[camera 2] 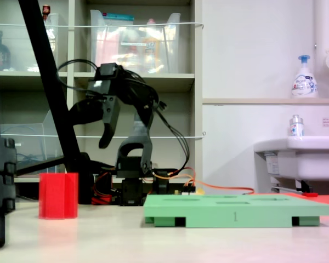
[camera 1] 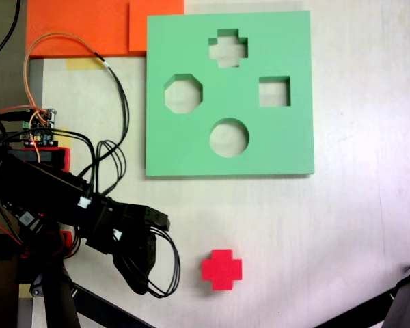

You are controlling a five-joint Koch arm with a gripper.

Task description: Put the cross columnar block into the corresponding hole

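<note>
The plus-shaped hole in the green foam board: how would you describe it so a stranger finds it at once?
In the first exterior view, find the green square foam board at top centre. It has four cutouts; the plus-shaped cutout lies nearest its top edge. Its stepped, cross-like outline differs from the octagonal cutout, the square cutout and the round cutout.

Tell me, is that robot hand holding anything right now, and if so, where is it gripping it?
Nothing is held. The hand hangs in the air, empty, while the red cross block stands untouched on the table, apart from it.
</note>
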